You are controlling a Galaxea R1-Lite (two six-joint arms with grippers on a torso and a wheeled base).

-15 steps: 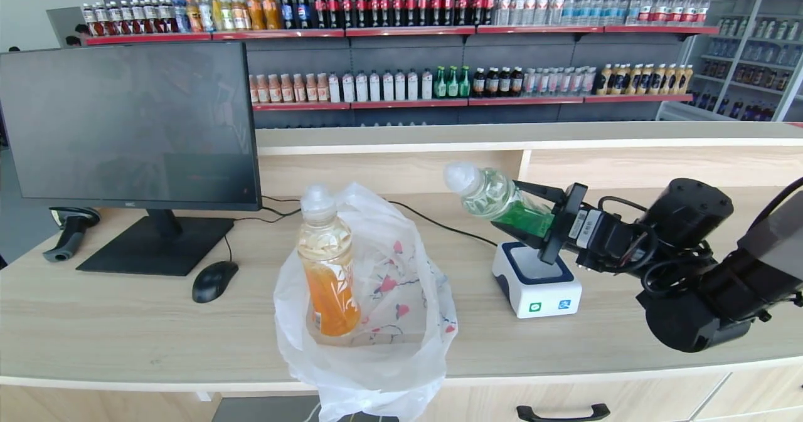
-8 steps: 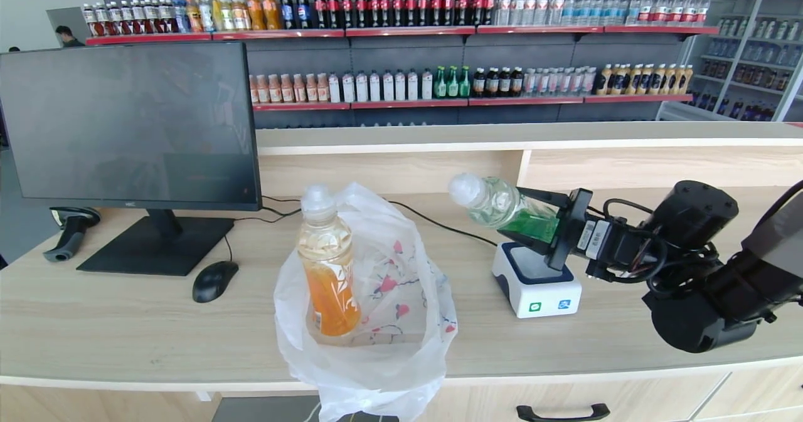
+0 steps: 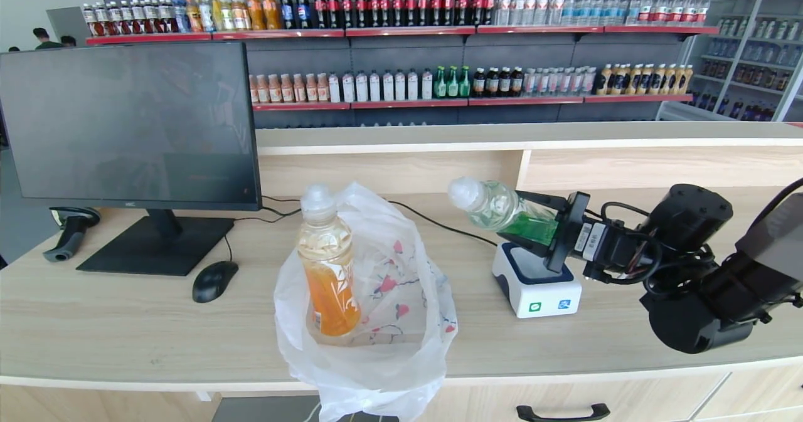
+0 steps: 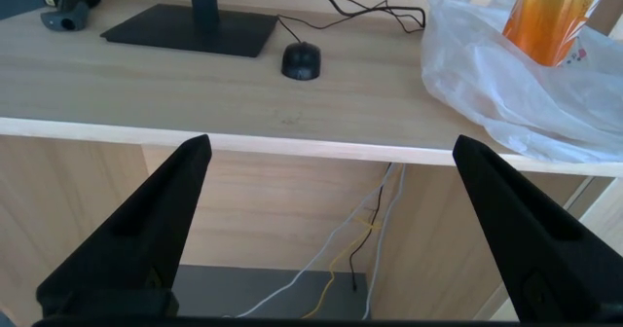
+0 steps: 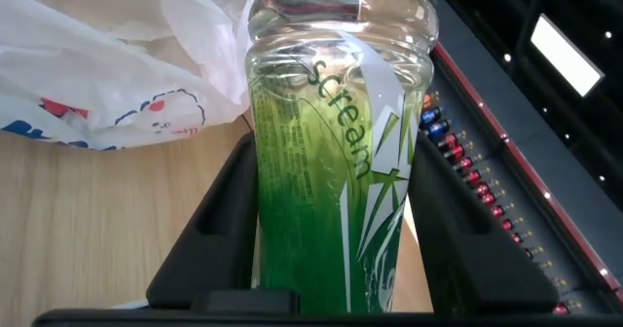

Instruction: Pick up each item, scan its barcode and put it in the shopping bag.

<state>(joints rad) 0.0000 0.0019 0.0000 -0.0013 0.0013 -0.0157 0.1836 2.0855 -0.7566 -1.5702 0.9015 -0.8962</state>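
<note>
R jaws pinch green bottle [image 3: 502, 210] by lower half, above scanner [image 3: 537, 284]; L jaws spread.

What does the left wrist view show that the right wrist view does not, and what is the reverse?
In the left wrist view, not the right: the open left pincer, the mouse, the monitor stand, the orange bottle and cables hanging below the counter. In the right wrist view, not the left: the green bottle clamped in the right pincer. Both share the shopping bag and the wooden counter.
</note>
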